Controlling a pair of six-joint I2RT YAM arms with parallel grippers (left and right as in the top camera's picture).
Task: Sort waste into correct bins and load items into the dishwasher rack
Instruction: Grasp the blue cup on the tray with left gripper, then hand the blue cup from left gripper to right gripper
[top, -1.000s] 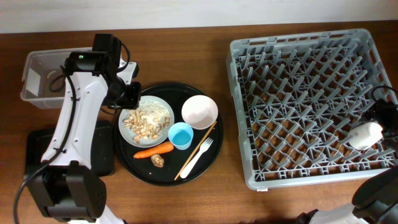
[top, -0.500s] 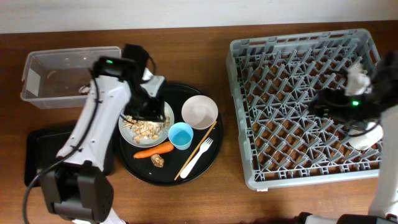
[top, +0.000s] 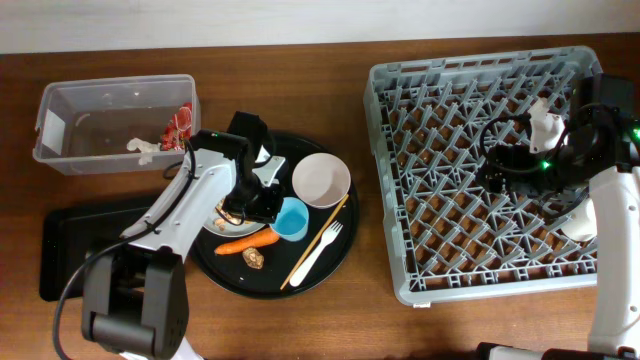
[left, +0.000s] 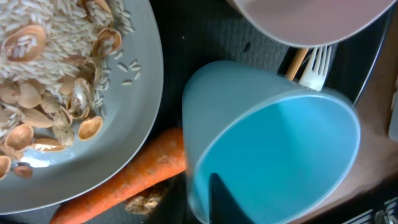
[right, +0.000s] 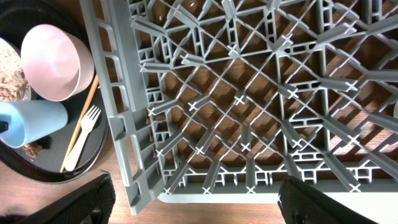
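1. L gripper (top: 262, 203) has left the clear tub (top: 95, 112) and is now at the blue cup (left: 273, 143) on the round tray (top: 270, 285). One finger (left: 217, 196) is inside the rim; I can't tell the grip.
2. Red wrapper (top: 180, 125) & tissue (top: 140, 146) now lie in the tub: waste partly sorted.
3. R gripper (right: 199, 205), spread wide & empty, has swung over the dishwasher rack (top: 385, 180); cream cup (top: 582, 218) sits inside.
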